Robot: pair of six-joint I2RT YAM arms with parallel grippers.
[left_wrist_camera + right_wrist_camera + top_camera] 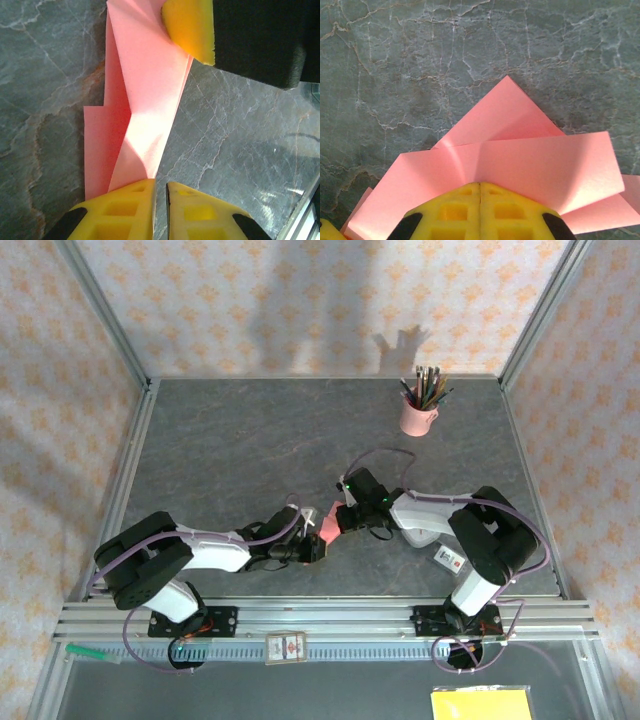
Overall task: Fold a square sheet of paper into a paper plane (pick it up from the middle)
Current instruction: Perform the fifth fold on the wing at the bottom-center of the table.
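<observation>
Pinching folded pink paper (pixel 520 165), right claw (pixel 480 185) clamped, left claw (pixel 160 185) nearly closed, hold unclear

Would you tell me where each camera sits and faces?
Top external: above and behind the bases, looking down at the grey stone-patterned table; both arms show, meeting at the salmon-pink folded paper sheet.
Left wrist: on the left arm, facing along the left end effector at the paper.
Right wrist: on the right arm, facing along the right end effector at the paper.
Shared: both wrist views show the paper and table.
</observation>
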